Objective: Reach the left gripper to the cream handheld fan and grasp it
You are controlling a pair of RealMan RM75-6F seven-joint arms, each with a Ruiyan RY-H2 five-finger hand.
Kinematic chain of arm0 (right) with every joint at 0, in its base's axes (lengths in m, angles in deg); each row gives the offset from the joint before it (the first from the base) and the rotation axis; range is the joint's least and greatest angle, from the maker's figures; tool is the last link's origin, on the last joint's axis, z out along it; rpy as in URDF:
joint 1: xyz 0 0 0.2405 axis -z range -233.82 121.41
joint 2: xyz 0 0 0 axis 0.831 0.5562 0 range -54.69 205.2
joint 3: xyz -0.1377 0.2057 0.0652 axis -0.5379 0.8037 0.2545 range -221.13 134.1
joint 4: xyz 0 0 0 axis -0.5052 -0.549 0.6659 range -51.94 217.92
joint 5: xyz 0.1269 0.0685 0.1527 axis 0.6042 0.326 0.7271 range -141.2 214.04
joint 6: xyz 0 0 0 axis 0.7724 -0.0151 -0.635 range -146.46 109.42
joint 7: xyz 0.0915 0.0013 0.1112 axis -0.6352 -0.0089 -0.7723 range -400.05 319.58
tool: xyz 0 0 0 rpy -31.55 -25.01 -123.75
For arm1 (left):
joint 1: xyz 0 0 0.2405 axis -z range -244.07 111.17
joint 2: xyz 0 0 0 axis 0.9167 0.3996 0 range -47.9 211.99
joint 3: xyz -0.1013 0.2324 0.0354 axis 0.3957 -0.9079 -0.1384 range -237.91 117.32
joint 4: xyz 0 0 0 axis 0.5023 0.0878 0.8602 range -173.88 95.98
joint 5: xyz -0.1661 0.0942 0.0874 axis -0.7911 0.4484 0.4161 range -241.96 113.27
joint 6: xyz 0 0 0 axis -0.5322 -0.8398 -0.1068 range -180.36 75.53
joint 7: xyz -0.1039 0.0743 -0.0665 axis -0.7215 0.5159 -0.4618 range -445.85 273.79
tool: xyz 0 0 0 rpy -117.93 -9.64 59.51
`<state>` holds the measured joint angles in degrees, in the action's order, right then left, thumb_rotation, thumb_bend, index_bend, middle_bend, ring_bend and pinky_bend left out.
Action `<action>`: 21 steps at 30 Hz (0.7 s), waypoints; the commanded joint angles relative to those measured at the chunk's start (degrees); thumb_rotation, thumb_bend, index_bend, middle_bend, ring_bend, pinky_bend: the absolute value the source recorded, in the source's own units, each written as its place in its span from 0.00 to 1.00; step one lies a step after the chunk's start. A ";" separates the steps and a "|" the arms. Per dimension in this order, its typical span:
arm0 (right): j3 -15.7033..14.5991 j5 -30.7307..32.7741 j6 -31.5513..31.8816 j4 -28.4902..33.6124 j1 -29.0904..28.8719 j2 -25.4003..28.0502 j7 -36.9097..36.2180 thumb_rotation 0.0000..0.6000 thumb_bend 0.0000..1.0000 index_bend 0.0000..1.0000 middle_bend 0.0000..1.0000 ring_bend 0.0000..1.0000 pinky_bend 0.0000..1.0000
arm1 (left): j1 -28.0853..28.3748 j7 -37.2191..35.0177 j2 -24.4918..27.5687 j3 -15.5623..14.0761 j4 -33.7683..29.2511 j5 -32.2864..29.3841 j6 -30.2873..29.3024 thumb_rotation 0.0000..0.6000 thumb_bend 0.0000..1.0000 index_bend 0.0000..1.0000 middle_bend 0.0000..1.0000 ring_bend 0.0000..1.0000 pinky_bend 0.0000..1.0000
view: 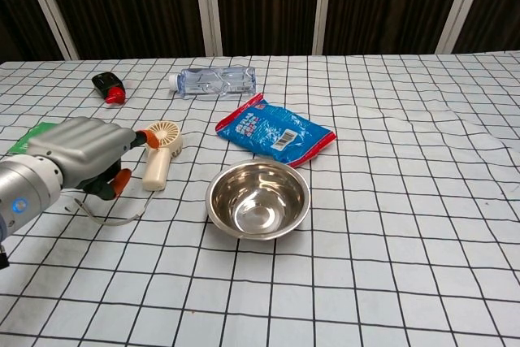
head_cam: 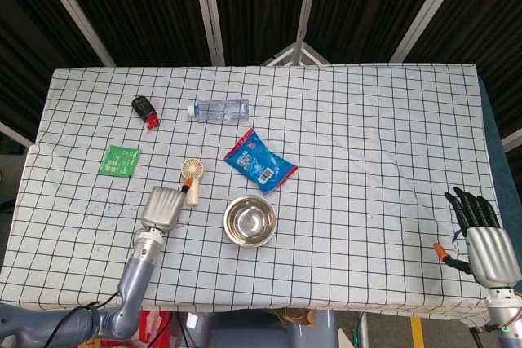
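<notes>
The cream handheld fan (head_cam: 192, 178) lies flat on the checked cloth left of centre, its round head pointing away from me and its handle (view: 154, 170) towards me. My left hand (head_cam: 161, 205) rests just left of the handle with its silver back up. Its fingers (view: 149, 139) are spread and reach the fan's near side; nothing is held between them. In the chest view the left hand (view: 81, 152) sits beside the fan (view: 160, 152), with one orange fingertip by the head and another below by the handle. My right hand (head_cam: 481, 230) lies at the table's near right corner with its fingers apart, holding nothing.
A steel bowl (head_cam: 249, 220) (view: 258, 198) stands right of the fan. Beyond it lies a blue snack packet (head_cam: 260, 160) (view: 276, 133). A water bottle (head_cam: 220, 109), a black and red object (head_cam: 145, 110) and a green sachet (head_cam: 121, 160) lie farther back and to the left.
</notes>
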<state>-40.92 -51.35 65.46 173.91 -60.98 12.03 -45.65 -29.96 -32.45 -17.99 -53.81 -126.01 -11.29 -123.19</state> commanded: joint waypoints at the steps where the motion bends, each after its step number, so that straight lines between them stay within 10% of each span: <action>1: 0.00 0.00 -0.01 0.01 -0.01 0.03 -0.07 1.00 0.28 0.10 0.00 0.00 0.00 | 0.06 0.03 -0.10 0.03 0.08 -0.05 -0.03 1.00 0.81 0.18 0.91 0.80 0.84; 21: 0.06 0.14 -0.13 0.08 -0.08 0.00 0.09 1.00 0.28 0.10 0.00 0.00 0.00 | 0.02 0.36 -1.69 -1.22 3.47 -2.13 1.84 1.00 0.81 0.17 0.90 0.80 0.84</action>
<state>-40.86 -51.22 65.33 173.99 -61.07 12.03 -45.56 -29.94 -32.18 -19.50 -54.85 -122.76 -13.32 -121.51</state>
